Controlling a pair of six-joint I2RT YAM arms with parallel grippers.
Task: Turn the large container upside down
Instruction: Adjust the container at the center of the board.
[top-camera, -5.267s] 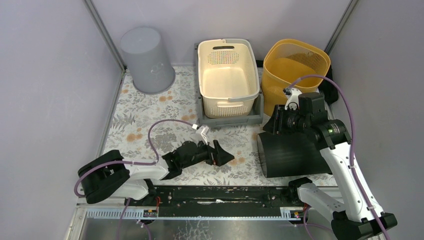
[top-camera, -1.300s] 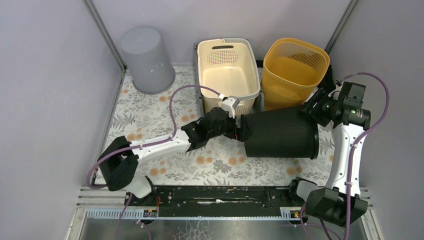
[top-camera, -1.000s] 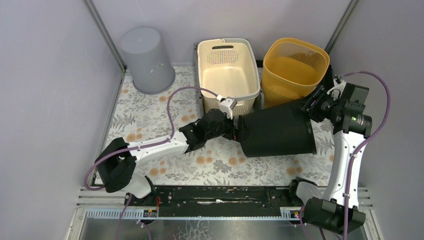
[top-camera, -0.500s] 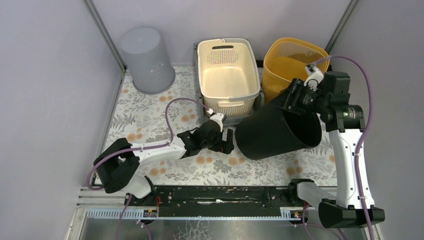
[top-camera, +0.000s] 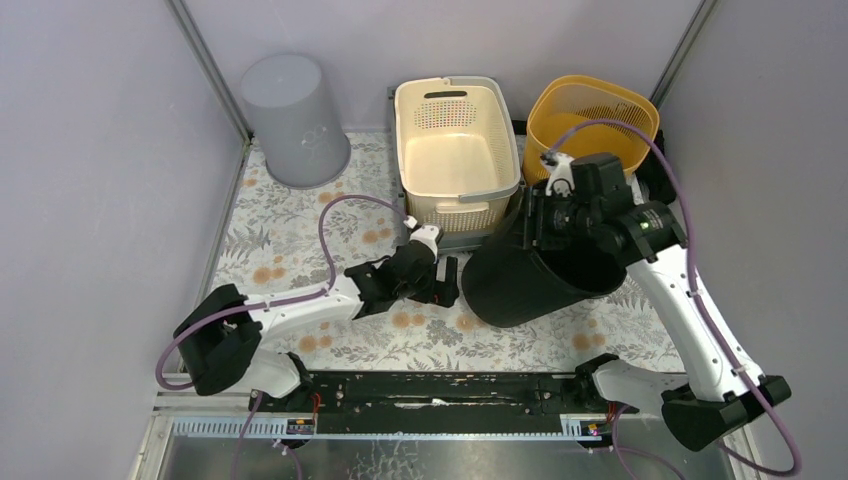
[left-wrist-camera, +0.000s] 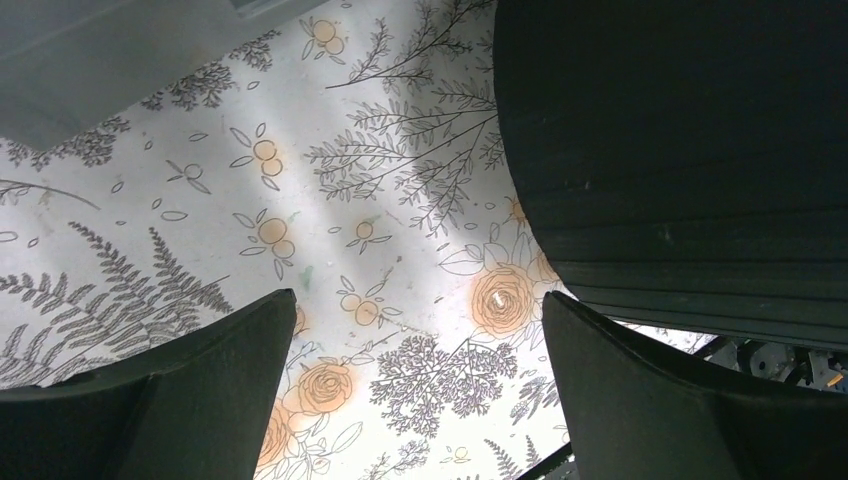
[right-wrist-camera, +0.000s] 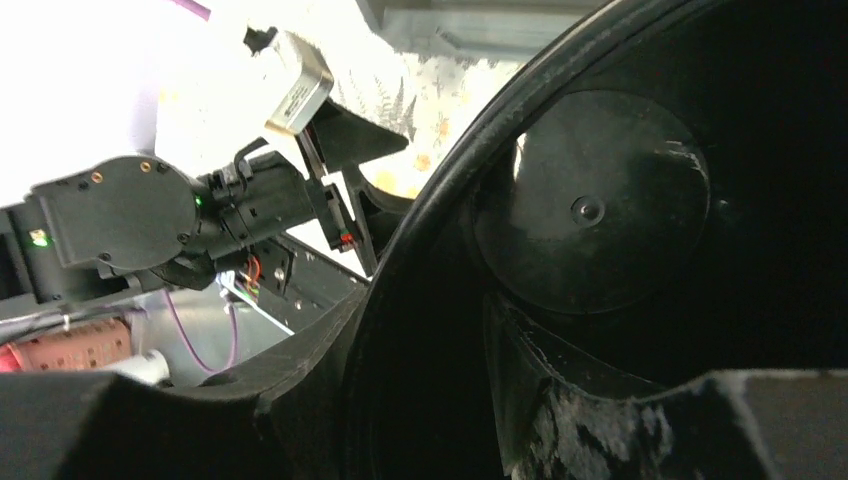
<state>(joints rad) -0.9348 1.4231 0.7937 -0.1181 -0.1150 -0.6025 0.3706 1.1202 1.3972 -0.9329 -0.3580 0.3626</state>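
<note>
Currently the large black container (top-camera: 505, 292) is right of centre in the top view, tilted with its mouth up and rightward over the floral table (top-camera: 290, 230). The right tool (top-camera: 532, 228) pinches its rim, one finger inside, one outside. The left tool (left-wrist-camera: 420, 300) gapes wide just beside its wall, apart. A white label (right-wrist-camera: 300, 92) on the left wrist camera is too blurred to read.

On the worktop (top-camera: 290, 230) the large container (top-camera: 520, 285) sits right of centre, tilted. Behind it stand a rectangular basket (top-camera: 455, 212), to the left, and a round basket (top-camera: 640, 110), to the right. An upturned bin (top-camera: 293, 120) occupies the back left corner.
</note>
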